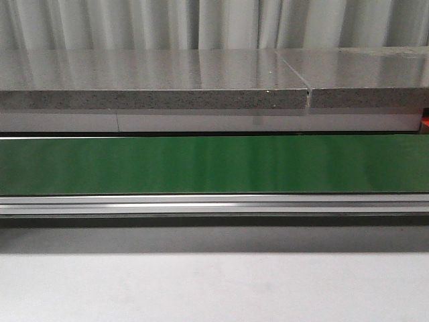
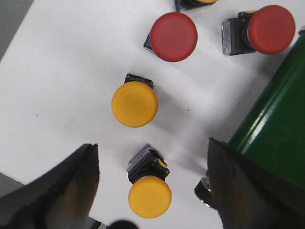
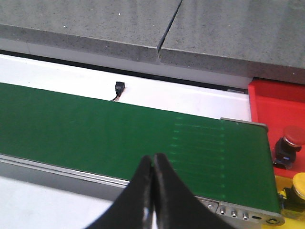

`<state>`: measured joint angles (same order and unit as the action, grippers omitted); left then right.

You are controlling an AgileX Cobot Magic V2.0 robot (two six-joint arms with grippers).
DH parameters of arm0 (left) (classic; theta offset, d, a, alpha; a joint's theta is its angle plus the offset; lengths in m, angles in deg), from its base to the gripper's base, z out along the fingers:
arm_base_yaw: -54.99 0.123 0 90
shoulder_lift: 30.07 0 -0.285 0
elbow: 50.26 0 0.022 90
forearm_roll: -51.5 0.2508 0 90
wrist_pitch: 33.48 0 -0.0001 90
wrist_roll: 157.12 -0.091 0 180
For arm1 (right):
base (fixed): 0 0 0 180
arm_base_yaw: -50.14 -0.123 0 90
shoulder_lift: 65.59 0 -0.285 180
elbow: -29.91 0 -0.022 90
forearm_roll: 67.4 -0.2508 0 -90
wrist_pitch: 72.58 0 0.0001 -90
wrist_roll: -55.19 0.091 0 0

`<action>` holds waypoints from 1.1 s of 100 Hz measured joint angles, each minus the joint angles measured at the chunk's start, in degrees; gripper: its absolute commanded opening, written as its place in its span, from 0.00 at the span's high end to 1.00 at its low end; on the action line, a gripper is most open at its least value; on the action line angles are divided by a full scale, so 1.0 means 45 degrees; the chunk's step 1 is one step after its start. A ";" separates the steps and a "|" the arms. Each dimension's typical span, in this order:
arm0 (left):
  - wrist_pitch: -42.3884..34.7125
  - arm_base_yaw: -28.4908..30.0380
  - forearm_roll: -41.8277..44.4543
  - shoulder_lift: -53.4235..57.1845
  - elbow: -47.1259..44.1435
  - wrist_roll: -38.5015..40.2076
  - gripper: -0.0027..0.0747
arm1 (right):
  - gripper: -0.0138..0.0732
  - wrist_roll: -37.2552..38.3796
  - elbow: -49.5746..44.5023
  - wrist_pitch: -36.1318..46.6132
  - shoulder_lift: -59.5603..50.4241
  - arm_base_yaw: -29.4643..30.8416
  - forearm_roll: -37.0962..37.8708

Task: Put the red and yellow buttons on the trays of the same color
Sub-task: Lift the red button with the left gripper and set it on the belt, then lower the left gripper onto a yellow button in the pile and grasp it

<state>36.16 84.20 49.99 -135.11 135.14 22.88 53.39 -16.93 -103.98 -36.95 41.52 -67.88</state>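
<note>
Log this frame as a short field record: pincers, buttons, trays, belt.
left pincer: open, over white surface, holding nothing
right pincer: shut, empty, over green belt
loose buttons: two yellow, two red, fifth cut off at frame edge
red tray: holds one red button
yellow tray: holds one yellow button
belt: bare

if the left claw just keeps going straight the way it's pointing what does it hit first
Probably the lower yellow button, which sits between the open left claw fingers, standing upright on the white surface. Depth is unclear, but nothing else shows in that line.
</note>
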 measured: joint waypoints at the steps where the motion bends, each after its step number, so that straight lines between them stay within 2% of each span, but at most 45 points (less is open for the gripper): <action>1: 0.0000 0.0000 0.0002 -0.0038 0.0000 0.0000 0.35 | 0.92 0.0000 0.0000 0.0000 0.0000 0.0000 0.0000; 97: -0.0883 0.0000 0.0606 -0.2958 0.0028 0.0086 0.36 | 0.92 0.0000 0.0000 0.0000 0.0000 0.0000 0.0000; 104: -0.1001 0.0000 0.0630 -0.3008 0.0028 0.0086 0.37 | 0.92 0.0000 0.0000 0.0000 0.0000 0.0000 0.0000; 110: -0.1091 0.0000 0.0630 -0.3008 0.0028 0.0086 0.44 | 0.92 0.0000 0.0000 0.0000 0.0000 0.0000 0.0000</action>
<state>31.25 84.20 52.83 -148.65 135.26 23.26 53.39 -16.93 -103.98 -36.95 41.52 -67.88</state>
